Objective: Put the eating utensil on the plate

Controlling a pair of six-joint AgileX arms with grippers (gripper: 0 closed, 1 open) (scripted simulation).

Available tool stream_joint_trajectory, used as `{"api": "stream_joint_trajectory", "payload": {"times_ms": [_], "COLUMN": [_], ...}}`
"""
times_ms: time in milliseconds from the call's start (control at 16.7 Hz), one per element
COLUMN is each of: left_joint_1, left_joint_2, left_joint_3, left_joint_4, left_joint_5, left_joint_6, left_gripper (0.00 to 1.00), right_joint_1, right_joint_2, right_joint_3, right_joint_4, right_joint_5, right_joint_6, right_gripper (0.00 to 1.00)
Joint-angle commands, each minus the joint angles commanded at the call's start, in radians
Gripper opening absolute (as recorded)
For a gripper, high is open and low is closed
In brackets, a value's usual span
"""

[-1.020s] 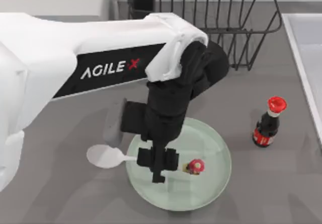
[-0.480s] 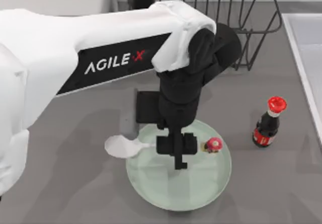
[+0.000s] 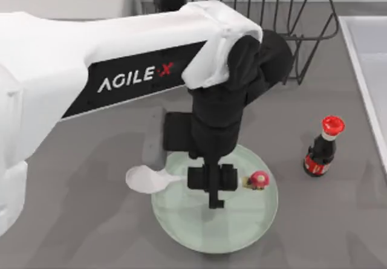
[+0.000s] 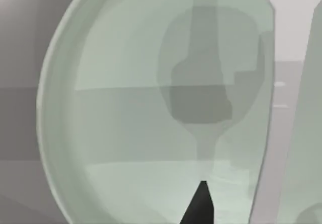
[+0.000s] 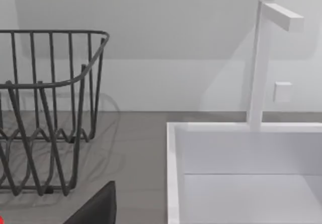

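Observation:
The white spoon [image 3: 145, 179] lies level, its oval bowl out past the left rim of the pale mint-green plate [image 3: 242, 226] and its slim handle running right into my left gripper [image 3: 210, 184]. That gripper hangs over the plate's middle, shut on the spoon's handle. A small red-and-white knob [image 3: 259, 180] shows just right of the gripper, over the plate. In the left wrist view the plate [image 4: 100, 133] carries the gripper's shadow, and one dark fingertip [image 4: 201, 206] shows. A dark part of my right gripper [image 5: 95, 209] shows in the right wrist view, at the bottom edge.
A red-capped dark bottle [image 3: 322, 148] stands right of the plate. A black wire dish rack [image 3: 266, 21] sits at the back. A white sink [image 3: 369, 69] with a faucet [image 5: 261, 63] runs along the right edge.
My left gripper carried the spoon to the right and toward the back, bringing the handle over the plate, then dropped slightly. The red-and-white knob moved along with it.

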Motion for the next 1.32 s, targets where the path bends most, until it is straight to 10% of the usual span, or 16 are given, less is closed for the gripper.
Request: {"api": "stream_joint_trajectory", "payload": {"times_ms": [1320], "left_joint_1": [-0.014], "left_joint_2": [0.003], "left_joint_3": [-0.043], "left_joint_4": [0.130], "left_joint_5": [-0.006], "left_joint_6": [-0.015], "left_gripper": [0.00], "right_joint_1": [0.000], "right_joint_2": [0.000], "right_joint_3": [0.000], "right_joint_4": [0.000], "right_joint_5": [0.000], "right_joint_6": [0.000], "right_gripper": [1.00]}}
